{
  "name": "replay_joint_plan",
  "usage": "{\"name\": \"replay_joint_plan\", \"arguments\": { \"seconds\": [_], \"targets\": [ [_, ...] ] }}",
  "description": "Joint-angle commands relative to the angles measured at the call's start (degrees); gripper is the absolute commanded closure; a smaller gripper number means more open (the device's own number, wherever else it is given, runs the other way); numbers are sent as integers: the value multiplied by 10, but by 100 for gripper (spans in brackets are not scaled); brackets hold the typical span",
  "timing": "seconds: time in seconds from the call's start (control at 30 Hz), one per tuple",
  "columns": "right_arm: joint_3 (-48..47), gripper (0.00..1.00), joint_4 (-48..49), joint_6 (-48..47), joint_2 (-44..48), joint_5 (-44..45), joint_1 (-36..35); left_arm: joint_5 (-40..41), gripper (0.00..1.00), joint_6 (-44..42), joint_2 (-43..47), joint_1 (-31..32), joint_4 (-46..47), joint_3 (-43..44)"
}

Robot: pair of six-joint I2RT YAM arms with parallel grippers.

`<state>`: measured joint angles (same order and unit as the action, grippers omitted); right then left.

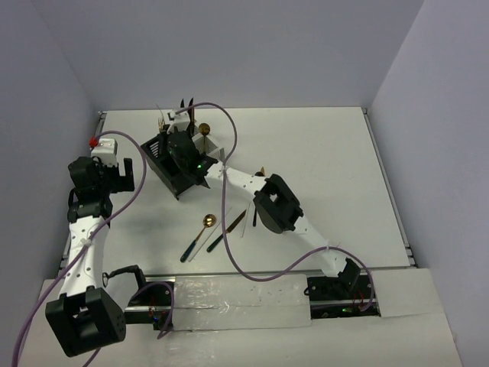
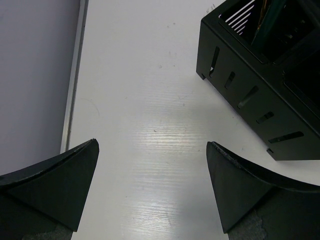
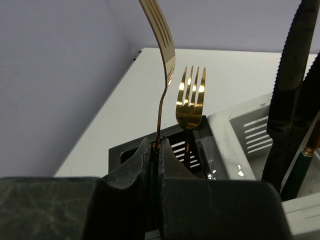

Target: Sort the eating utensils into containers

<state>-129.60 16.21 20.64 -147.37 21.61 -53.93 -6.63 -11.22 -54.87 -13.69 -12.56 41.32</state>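
Pinching the thin neck of a gold fork, the fingers of my right gripper were pressed together on it, with its tines pointing up and curving over the far side. I held it directly above the black caddy, low enough that the handle was hidden between my fingers and I could not tell how deep it reached.

A second gold fork stood upright in that same black compartment, just beyond my fingertips. The white caddy sat joined to the black one on its right, and black knives with serrated edges stood in it.

My left gripper hung over bare table with its fingers spread wide and nothing between them. The black caddy's slatted wall was to its far right, apart from both fingertips.

From above, the two caddies stood at the far left of the table, with my right gripper over them. A gold spoon with a dark handle lay on the table nearer the arms' bases, and a dark-handled utensil lay just to its right.
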Motion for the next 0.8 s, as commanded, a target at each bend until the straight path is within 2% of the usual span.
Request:
{"name": "replay_joint_plan", "arguments": {
  "seconds": [0.0, 0.03, 0.1, 0.23, 0.37, 0.5, 0.63, 0.67, 0.77],
  "targets": [
    [-12, 93, -6, 26, 9, 8, -9, -7, 1, 1, 8, -5, 32, 4],
    [21, 84, 17, 32, 17, 12, -11, -7, 1, 1, 8, -5, 31, 5],
    [43, 74, 32, 35, 34, 16, -11, -7, 1, 0, 8, -5, 25, 8],
    [38, 54, 5, 18, 54, 4, -12, -10, 1, -7, 16, -5, 21, 10],
    [94, 49, 7, -1, 128, -32, -13, -22, 1, -11, 16, -5, 9, 21],
    [208, 48, -13, -34, 297, -81, -12, -37, 1, -21, 18, -5, -16, 43],
    [331, 46, -146, -77, 445, -110, -2, -81, 1, -47, 28, -5, -56, 53],
    [353, 46, -168, -79, 498, -106, 1, -91, 1, -52, 30, -5, -69, 53],
    [435, 44, -273, -68, 580, -97, 33, -109, 1, -63, 26, -5, -90, 61]
  ]
}}
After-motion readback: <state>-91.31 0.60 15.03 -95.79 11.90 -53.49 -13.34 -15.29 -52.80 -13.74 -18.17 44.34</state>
